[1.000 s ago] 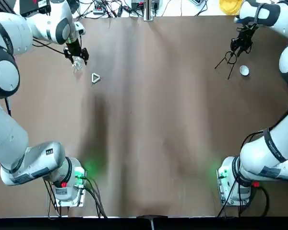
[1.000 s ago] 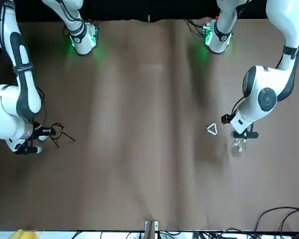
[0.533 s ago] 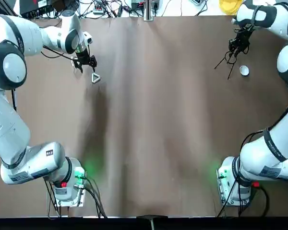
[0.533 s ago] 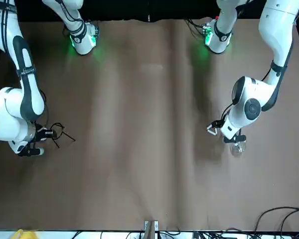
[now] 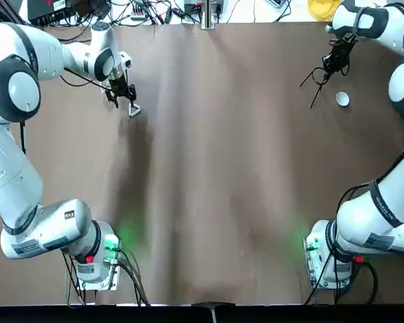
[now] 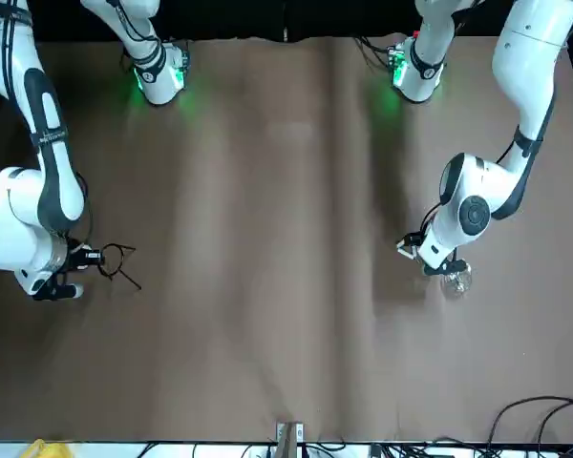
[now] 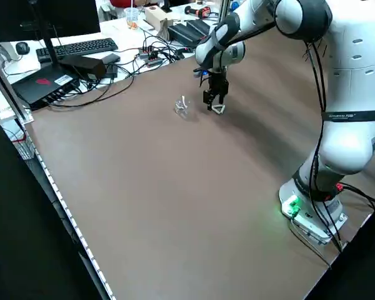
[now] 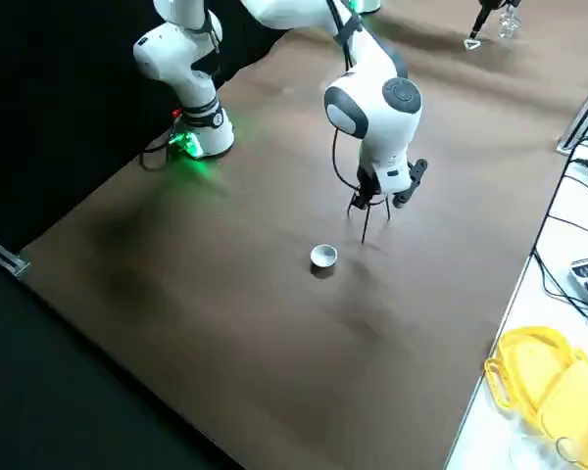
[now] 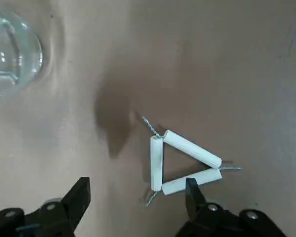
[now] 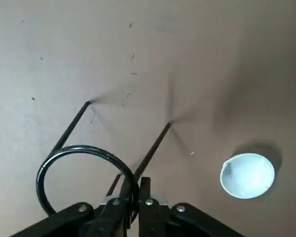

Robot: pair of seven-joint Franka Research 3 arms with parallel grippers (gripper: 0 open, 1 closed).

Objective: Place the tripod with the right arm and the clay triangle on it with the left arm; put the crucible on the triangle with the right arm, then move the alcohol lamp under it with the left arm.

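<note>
Shifted — black tripod (image 10: 84, 148), its ring round, legs thin

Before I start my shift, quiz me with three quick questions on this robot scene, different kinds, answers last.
1. True or false: the right fingers are closed on the tripod.
2. Which lies nearer the left fingers: the clay triangle or the alcohol lamp?
3. Fill in: the crucible rests on the ____.

Key: 1 true; 2 the clay triangle; 3 table.
</note>
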